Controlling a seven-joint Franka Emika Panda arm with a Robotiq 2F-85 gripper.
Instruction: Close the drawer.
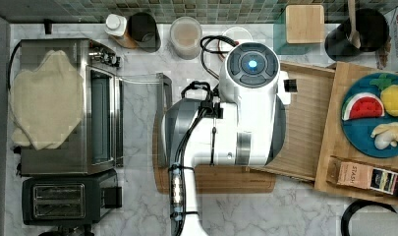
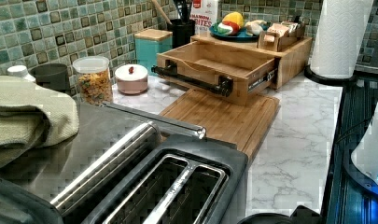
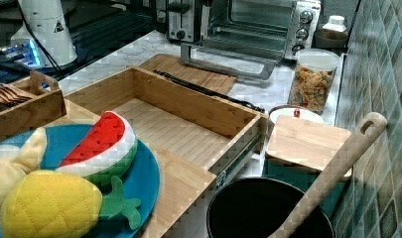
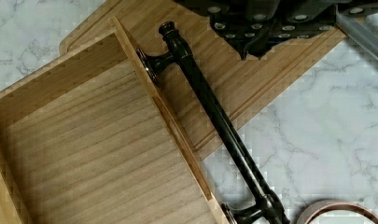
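Observation:
The light-wood drawer stands pulled out from the wooden stand, its floor bare. In the right view the drawer is open toward the toaster oven. A long black bar handle runs across its front panel, also seen as the handle in the left view. In the top view my white arm hangs over the drawer's front, leaving the drawer floor showing on the top view's right. My gripper shows as a dark body above the cutting board, a short way off the handle and not touching it.
A wooden cutting board lies under the drawer front. A toaster oven with its door down and a toaster stand beyond it. A cereal jar, pink bowl, teal canister and paper towel roll ring the area.

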